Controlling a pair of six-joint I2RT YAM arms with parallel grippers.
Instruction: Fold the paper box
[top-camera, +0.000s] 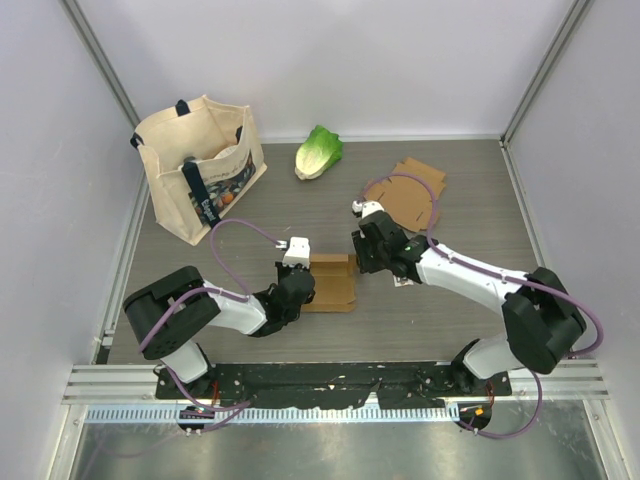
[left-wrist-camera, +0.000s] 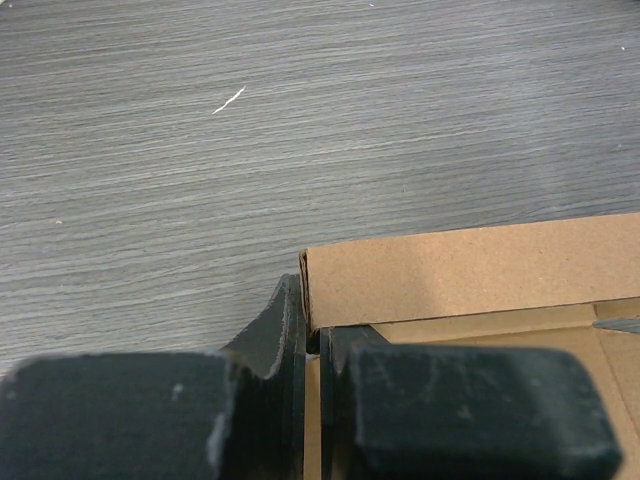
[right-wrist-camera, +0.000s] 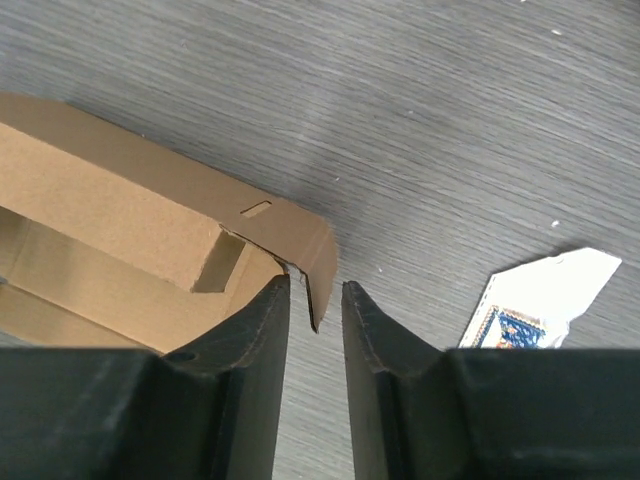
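White-shelled arms, black joints, looping purple cables, scuffed matte-black fingers

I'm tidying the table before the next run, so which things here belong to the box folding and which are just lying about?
In the job: paper box, left gripper, right gripper.
Lying about: canvas tote bag, lettuce, flat cardboard blank, printed paper scrap.

A robot test booth in a lab: a grey wood-look table boxed in by plain white walls on metal posts. A left arm and a right arm are bolted to a black plate (loose props, a cloth bag and a lettuce, sit behind).
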